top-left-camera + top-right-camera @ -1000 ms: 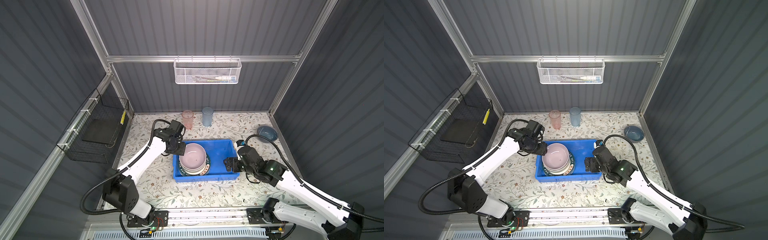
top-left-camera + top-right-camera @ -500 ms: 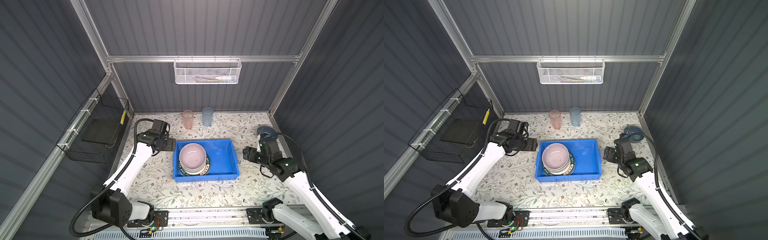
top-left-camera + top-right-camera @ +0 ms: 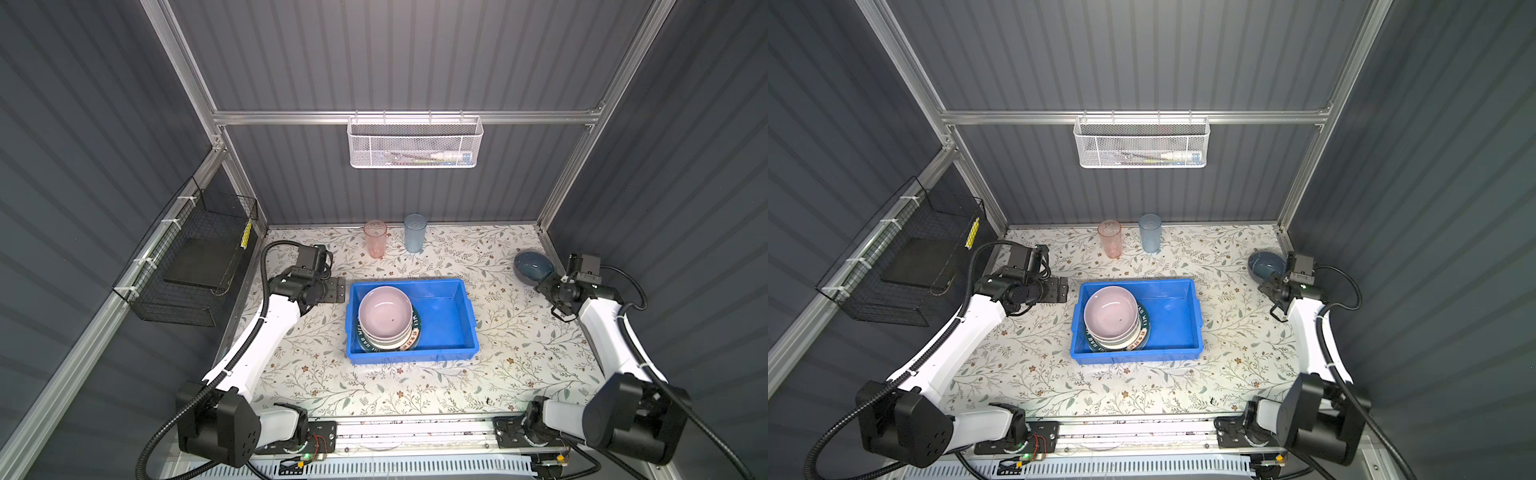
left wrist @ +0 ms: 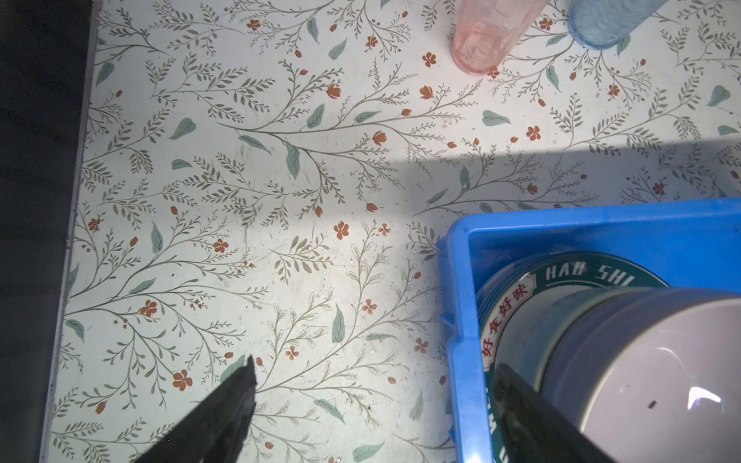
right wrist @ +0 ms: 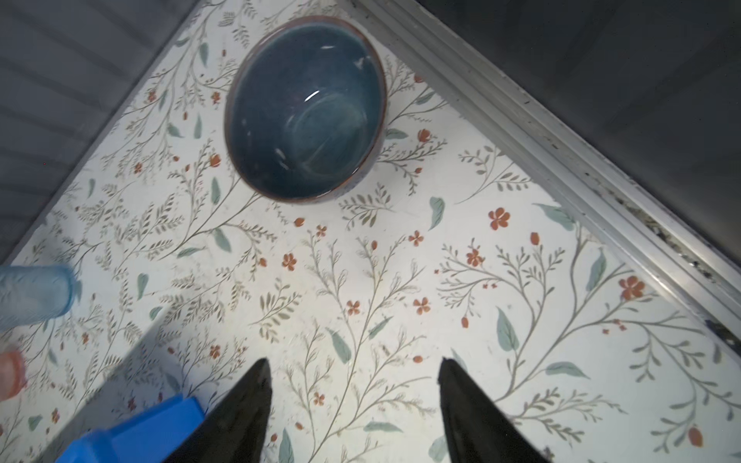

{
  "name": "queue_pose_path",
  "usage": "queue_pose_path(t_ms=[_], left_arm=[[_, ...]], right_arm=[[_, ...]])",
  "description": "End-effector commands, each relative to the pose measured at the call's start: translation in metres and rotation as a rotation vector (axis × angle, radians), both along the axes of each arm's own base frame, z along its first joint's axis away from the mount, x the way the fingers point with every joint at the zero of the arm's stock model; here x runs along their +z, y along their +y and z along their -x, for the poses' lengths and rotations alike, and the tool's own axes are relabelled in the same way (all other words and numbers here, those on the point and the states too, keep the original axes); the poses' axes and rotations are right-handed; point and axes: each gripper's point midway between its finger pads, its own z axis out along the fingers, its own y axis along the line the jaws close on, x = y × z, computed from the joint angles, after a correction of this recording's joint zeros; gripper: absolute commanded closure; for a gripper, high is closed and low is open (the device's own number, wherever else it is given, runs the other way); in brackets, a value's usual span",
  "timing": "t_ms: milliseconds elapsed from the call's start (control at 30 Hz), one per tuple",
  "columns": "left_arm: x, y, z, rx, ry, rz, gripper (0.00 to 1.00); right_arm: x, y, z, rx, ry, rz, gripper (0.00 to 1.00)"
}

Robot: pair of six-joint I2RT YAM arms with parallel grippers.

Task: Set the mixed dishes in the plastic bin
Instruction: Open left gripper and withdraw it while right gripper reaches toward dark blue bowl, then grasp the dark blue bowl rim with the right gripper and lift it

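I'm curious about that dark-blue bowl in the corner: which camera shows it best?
The right wrist view: the dark-blue bowl is close, whole, its inside plain. In both top views the bowl is small and distant. The left wrist view misses it.

The bin [image 3: 444, 328] is bright blue; the lilac bowl [image 3: 384, 311] is plain, with one tiny dark speck; the grey-green bowl [image 4: 521, 344] is pale and unpatterned; the plate [image 4: 581, 272] has a dark green rim with white letters and a cream band of red characters; the pink tumbler [image 3: 375, 241] and the blue tumbler [image 3: 414, 235] are see-through; the dark blue bowl [image 5: 304, 108] is glossy with a brownish rim; the tabletop [image 3: 519, 353] is white with grey-green sprigs and small rust-red flowers; the mesh basket [image 3: 415, 145] is white; the wire basket [image 3: 187, 270] is black.
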Motion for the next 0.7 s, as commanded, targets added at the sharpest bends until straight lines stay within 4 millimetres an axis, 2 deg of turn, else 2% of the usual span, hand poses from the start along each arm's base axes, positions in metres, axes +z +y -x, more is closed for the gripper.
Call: queue_pose_path(t_ms=[0,233,533,667], left_arm=[[0.011,0.009,-0.002,0.029,-0.059,-0.013,0.07],[0.009,0.010,0.000,0.042,-0.064,0.011,0.07],[0.002,0.012,0.003,0.047,-0.048,-0.006,0.07],[0.002,0.011,0.002,0.036,-0.048,-0.005,0.07]], right_arm=[[0.005,-0.016,-0.021,-0.025,-0.029,-0.013,0.38],[-0.022,-0.040,-0.052,-0.077,-0.003,-0.080,0.45],[-0.042,-0.049,-0.091,-0.060,0.024,-0.143,0.47],[-0.052,-0.053,-0.102,-0.063,0.046,-0.156,0.48]])
